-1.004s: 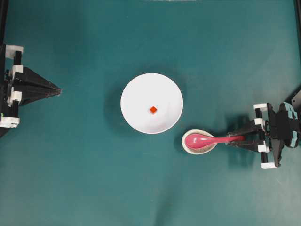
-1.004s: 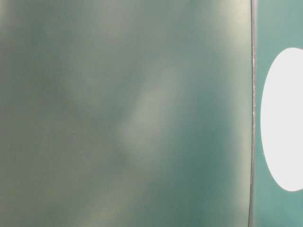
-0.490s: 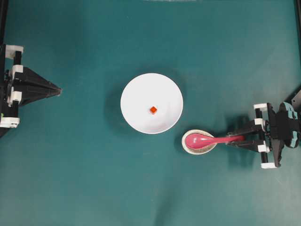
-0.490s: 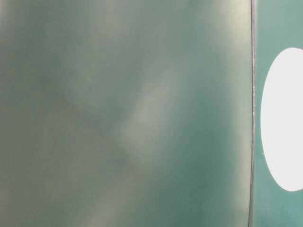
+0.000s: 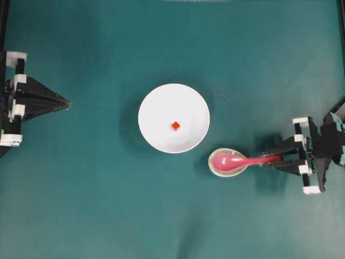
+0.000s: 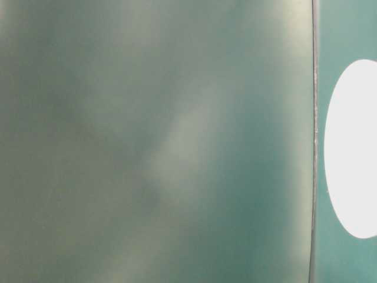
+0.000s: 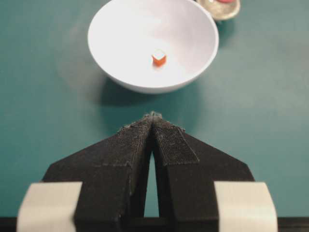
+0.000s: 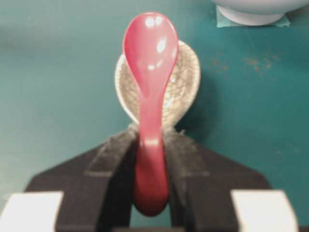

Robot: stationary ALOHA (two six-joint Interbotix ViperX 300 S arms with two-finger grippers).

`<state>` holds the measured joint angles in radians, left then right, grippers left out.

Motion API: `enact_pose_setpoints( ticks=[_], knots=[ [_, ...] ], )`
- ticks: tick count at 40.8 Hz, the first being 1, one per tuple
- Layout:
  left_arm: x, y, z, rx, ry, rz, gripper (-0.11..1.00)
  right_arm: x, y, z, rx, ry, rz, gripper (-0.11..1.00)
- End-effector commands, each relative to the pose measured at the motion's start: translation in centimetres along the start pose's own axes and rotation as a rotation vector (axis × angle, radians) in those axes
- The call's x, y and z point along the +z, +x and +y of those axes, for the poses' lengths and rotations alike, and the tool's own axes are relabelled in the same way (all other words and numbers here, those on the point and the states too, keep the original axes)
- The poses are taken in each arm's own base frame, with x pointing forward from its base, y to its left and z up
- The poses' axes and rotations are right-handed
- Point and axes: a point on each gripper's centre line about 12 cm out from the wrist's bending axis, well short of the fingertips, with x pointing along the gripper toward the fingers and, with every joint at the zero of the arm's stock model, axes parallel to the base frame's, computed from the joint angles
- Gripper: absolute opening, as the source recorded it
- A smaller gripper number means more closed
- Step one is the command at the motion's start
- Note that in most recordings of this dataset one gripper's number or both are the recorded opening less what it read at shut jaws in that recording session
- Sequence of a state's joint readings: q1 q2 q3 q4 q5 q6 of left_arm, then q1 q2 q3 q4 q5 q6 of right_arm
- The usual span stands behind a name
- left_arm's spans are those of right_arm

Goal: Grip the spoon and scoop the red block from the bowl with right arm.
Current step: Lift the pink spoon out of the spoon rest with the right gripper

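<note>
Here, right claw [image 8: 150, 145] clamped on spoon [image 8: 148, 77] handle, left claw [image 7: 152, 121] closed, red block [image 5: 176, 125] in bowl [image 5: 156, 105].

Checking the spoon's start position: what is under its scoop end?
The spoon lies over a speckled beige spoon rest, handle between the right gripper fingers. The rest's centre is covered.

The right arm's gripper [image 5: 275, 159] clasps the spoon [image 5: 237, 160] handle beside the bowl [image 5: 156, 135].
</note>
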<state>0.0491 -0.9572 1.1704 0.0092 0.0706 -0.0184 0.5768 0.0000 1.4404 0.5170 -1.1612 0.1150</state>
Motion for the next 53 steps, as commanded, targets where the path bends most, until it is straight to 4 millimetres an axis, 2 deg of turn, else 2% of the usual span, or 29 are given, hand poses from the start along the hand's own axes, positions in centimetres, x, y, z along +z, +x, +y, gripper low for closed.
enact_pose_setpoints(
  ticks=[1,11,18,33,53],
  knots=[
    [1.0,0.1,0.0,0.001,0.003,-0.023,0.0,1.1,-0.1,0.4,0.017,0.042,-0.019,0.24],
    [1.1,0.1,0.0,0.001,0.003,-0.025,0.0,4.1,-0.4,0.7,0.033,0.126,-0.024,0.24],
    [1.0,0.1,0.0,0.001,0.006,-0.023,0.0,6.7,-0.7,0.3,0.03,0.113,-0.016,0.24],
    [1.1,0.1,0.0,0.002,0.01,-0.023,0.0,13.2,-2.4,-1.8,-0.004,0.078,0.039,0.24],
    [1.3,-0.1,0.0,0.002,0.009,-0.038,0.0,18.3,-3.4,-4.0,-0.074,0.092,0.121,0.24]
  ],
)
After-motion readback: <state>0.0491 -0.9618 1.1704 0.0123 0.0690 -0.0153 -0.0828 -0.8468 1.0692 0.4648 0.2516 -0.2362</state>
